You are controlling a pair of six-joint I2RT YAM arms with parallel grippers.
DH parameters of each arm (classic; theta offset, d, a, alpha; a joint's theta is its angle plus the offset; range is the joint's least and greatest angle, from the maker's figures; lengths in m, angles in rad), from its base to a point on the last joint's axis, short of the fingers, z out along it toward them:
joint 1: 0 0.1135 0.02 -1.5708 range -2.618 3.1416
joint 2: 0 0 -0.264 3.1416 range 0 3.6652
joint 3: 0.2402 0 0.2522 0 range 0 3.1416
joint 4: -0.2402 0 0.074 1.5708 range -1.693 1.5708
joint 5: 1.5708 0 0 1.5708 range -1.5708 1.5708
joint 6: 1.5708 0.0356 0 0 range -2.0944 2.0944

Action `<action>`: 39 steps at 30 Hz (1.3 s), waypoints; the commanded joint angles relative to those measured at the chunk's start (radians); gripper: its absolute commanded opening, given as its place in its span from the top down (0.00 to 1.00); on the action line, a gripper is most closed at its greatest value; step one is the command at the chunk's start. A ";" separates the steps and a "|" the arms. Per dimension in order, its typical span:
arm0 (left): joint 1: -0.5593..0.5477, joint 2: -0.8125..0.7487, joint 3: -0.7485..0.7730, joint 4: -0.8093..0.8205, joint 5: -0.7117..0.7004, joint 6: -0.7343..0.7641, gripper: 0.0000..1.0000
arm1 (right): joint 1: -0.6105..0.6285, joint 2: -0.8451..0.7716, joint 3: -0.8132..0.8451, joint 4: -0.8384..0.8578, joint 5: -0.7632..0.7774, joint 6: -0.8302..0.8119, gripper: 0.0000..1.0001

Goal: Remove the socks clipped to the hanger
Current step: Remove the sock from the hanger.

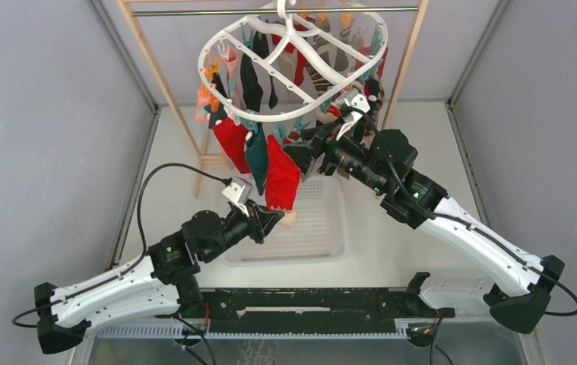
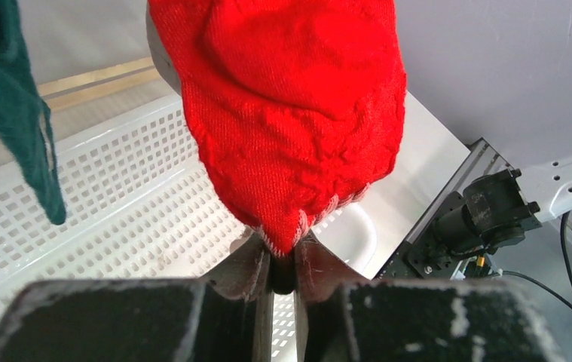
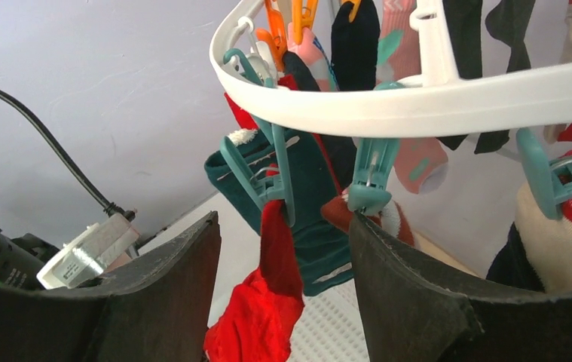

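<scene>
The white oval hanger [image 1: 270,118] hangs from a rod, with several socks clipped round its rim [image 3: 433,98]. At the front a red sock [image 1: 281,179] dangles from a teal clip [image 3: 279,181]. My left gripper [image 1: 274,217] is shut on that sock's lower tip [image 2: 290,113], pinching it between both fingers. My right gripper [image 1: 300,156] is open just below the rim, its fingers [image 3: 154,302] either side of the teal clip and the sock's top, not touching. A dark teal sock [image 1: 257,156] and another red sock [image 1: 232,141] hang to the left.
A white mesh basket [image 1: 315,228] lies on the table under the hanger, behind the left gripper [image 2: 117,204]. The wooden rack frame [image 1: 160,76] stands at the back, its legs left and right. Grey walls close in both sides.
</scene>
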 commanded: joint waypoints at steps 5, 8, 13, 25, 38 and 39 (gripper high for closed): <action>0.007 0.035 0.076 0.044 0.045 -0.002 0.84 | 0.018 0.025 0.079 0.033 0.036 -0.045 0.30; 0.007 0.049 0.075 0.050 0.052 -0.004 0.84 | 0.020 0.033 0.086 0.038 0.036 -0.047 0.30; 0.007 0.064 0.075 0.061 0.059 -0.007 0.84 | 0.024 0.042 0.092 0.040 0.034 -0.046 0.30; 0.007 0.067 0.082 0.060 0.055 -0.009 0.85 | 0.058 -0.004 0.087 0.014 0.070 -0.046 0.31; 0.031 0.009 0.085 -0.066 0.000 -0.046 0.86 | 0.063 0.000 0.076 0.039 0.075 -0.017 0.38; 0.034 0.007 0.089 -0.076 0.001 -0.049 0.86 | 0.062 0.006 0.079 0.045 0.068 -0.014 0.39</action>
